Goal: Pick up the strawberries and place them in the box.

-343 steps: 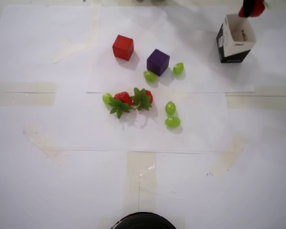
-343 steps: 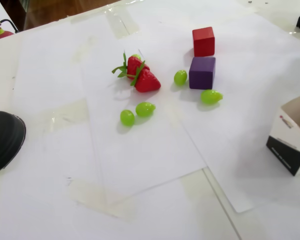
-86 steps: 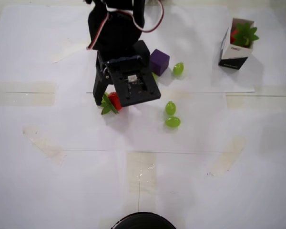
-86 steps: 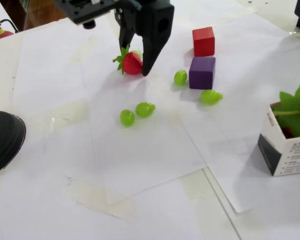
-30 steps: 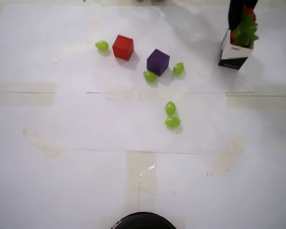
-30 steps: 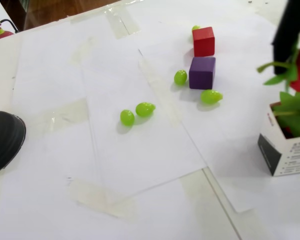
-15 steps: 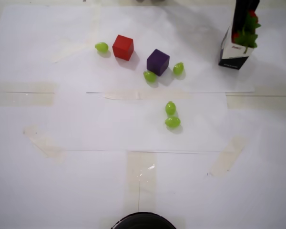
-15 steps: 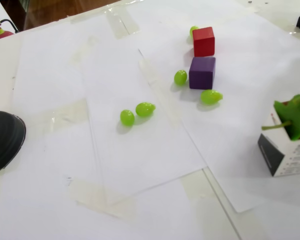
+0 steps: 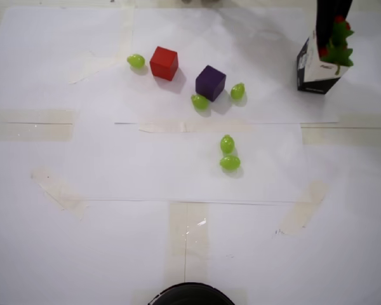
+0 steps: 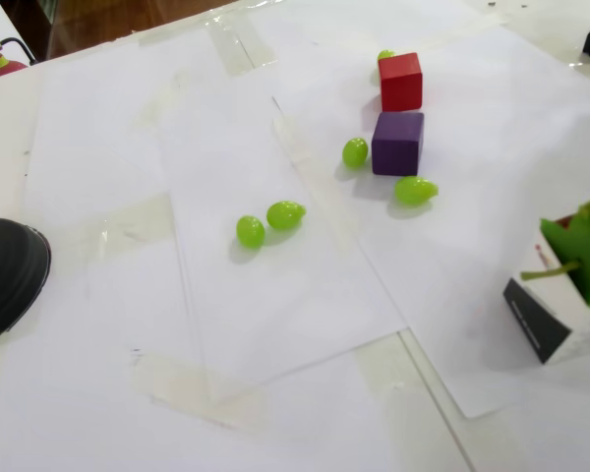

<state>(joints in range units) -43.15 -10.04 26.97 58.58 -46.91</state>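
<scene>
The box (image 9: 314, 70) stands at the top right of the overhead view, black outside with a white label, and leans to one side. In the fixed view the box (image 10: 546, 329) sits at the right edge, tipped up on one bottom edge. Strawberries (image 9: 338, 52) fill its top, with green leaves and a bit of red showing; their leaves (image 10: 582, 251) stick out in the fixed view too. My black gripper (image 9: 329, 28) reaches down from the top edge into the box mouth. Its jaws are hidden among the leaves. No strawberry lies on the paper.
A red cube (image 9: 164, 63) and a purple cube (image 9: 210, 82) sit left of the box, with several green grapes (image 9: 229, 162) scattered around them on the taped white paper. A black round object (image 9: 190, 295) lies at the near edge.
The two strawberries have left the paper. Over the last second the gripper lowered the second one into the box, and the box has shifted slightly right and tilted.
</scene>
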